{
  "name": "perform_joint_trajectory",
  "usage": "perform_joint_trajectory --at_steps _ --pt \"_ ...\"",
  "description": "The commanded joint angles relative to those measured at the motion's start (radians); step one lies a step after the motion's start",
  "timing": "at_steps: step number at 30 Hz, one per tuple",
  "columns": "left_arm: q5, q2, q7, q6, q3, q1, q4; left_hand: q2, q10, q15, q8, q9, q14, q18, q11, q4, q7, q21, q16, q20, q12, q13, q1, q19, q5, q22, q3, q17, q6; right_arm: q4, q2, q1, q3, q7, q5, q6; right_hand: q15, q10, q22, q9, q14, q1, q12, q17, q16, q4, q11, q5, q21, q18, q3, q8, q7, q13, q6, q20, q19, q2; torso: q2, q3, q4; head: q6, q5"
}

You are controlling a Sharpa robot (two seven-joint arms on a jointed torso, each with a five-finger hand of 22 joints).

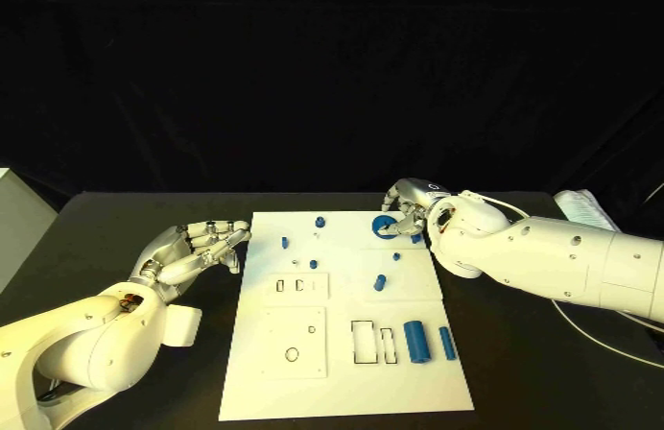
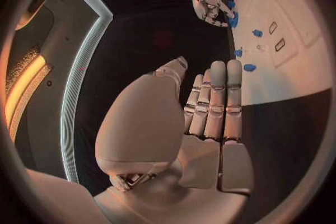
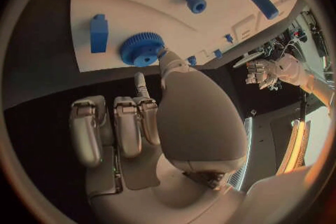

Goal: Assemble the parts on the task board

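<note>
Right hand: the right hand [image 1: 410, 209] sits at the far right corner of the task board [image 1: 263, 372]; its thumb tip touches the blue gear [image 3: 142, 49], the other fingers [image 3: 115, 129] are curled in beside it and apart from the gear. Whether the gear is actually gripped cannot be told.
Left hand: the left hand [image 1: 194, 250] hovers just off the board's left edge, fingers [image 2: 217, 101] straight and side by side, thumb apart, holding nothing.
Gear: it lies flat on the board's far right corner, just beside a small blue block [image 3: 98, 33].
Other parts: two blue cylinders [image 1: 429, 341] lie near the board's near right edge beside a rectangular slot [image 1: 363, 342]; small blue pieces [image 1: 379, 281] are scattered over the far half.
Edges: the right arm [image 1: 554, 257] reaches in from the right over the board's far right corner.
Open room: bare black desk [image 1: 125, 219] lies left of the board, around the left hand.
</note>
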Motion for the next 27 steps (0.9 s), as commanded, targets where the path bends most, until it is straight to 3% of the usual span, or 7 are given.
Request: perform_joint_trajectory --at_steps 1,17,27 --pt "-0.003 0.002 0.003 0.018 0.001 0.001 0.001 -0.002 -0.007 0.000 -0.005 0.002 -0.007 0.006 -0.001 0.001 -0.001 0.005 0.003 -0.001 -0.001 0.001 0.011 -0.007 -0.002 0.001 0.004 -0.001 -0.008 -0.001 0.003 -0.003 0.000 -0.003 -0.024 0.033 0.008 0.106 0.263 0.001 0.104 -0.002 0.006 0.262 0.006 0.000 0.004 0.004 0.002 -0.014 0.007 0.006 -0.003 0.263 0.003 0.004 0.105 0.007 0.002 0.0021 0.0001 -0.003 -0.001" --pt "-0.004 -0.001 0.001 0.016 0.001 0.001 0.000 -0.002 -0.008 0.000 -0.005 0.002 -0.007 0.006 0.000 0.001 0.000 0.006 0.004 0.000 -0.001 0.001 0.012 -0.008 -0.002 0.001 0.005 -0.002 -0.009 -0.004 -0.002 -0.006 -0.001 -0.003 -0.017 0.034 0.006 0.106 0.263 0.003 0.104 -0.011 0.006 0.262 0.006 0.001 0.001 0.012 0.002 -0.014 0.015 0.017 -0.007 0.263 0.017 0.002 0.105 0.018 0.001 0.0014 0.0021 -0.003 0.000" --pt "-0.004 -0.002 -0.001 0.015 0.001 0.001 0.000 -0.002 -0.009 0.000 -0.005 0.002 -0.008 0.006 0.000 0.001 0.000 0.006 0.004 0.000 -0.001 0.001 0.012 -0.008 -0.002 0.002 0.006 -0.002 -0.009 0.006 -0.011 -0.007 -0.001 0.001 0.003 0.046 0.004 0.106 0.263 0.001 0.104 -0.034 0.006 0.262 0.006 0.003 -0.001 0.038 0.002 -0.014 0.021 0.019 -0.009 0.263 0.023 0.000 0.105 0.021 0.002 0.0018 0.0017 -0.005 -0.003"
